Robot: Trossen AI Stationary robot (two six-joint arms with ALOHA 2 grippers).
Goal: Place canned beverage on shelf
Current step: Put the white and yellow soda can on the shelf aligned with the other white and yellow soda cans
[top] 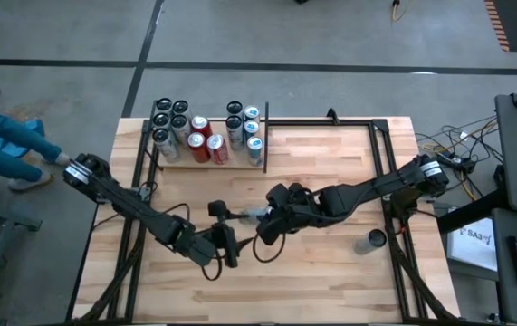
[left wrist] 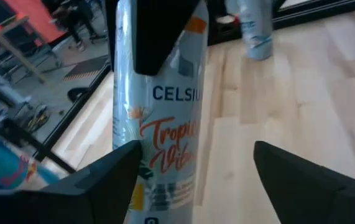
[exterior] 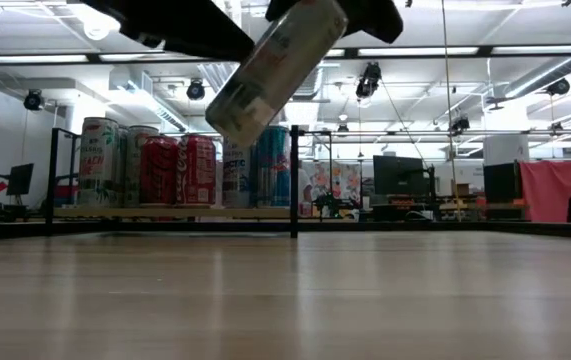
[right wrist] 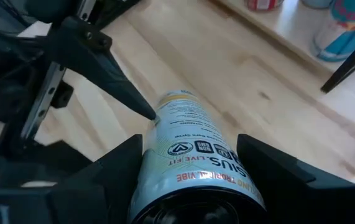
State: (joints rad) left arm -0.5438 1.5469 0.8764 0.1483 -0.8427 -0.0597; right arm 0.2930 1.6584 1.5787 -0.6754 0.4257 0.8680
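Right pincer [right wrist: 189, 180] is gripping a slim white Celsius can [right wrist: 193, 155], its two fingers pressing on either side of the can's body, so it is parted only as far as the can's width. It is holding the can tilted in the air above the middle of the worktop [top: 330, 154], well clear of the wood in the low view. Left pincer [left wrist: 196, 168] is sitting right beside the can with its fingers spread wider than the can; one finger is just beside the label and the other is standing clearly apart, so it is gripping nothing.

By the look of it, the can is resting wholly with the right arm. The shelf [top: 178, 160], at the far left part of the worktop, is already carrying a cluster of upright cans [top: 205, 138], red, dark and blue ones. Carrying the held can across, righting it and setting it down there is not yet done. Another can [top: 369, 241] is waiting on the worktop near the right arm.
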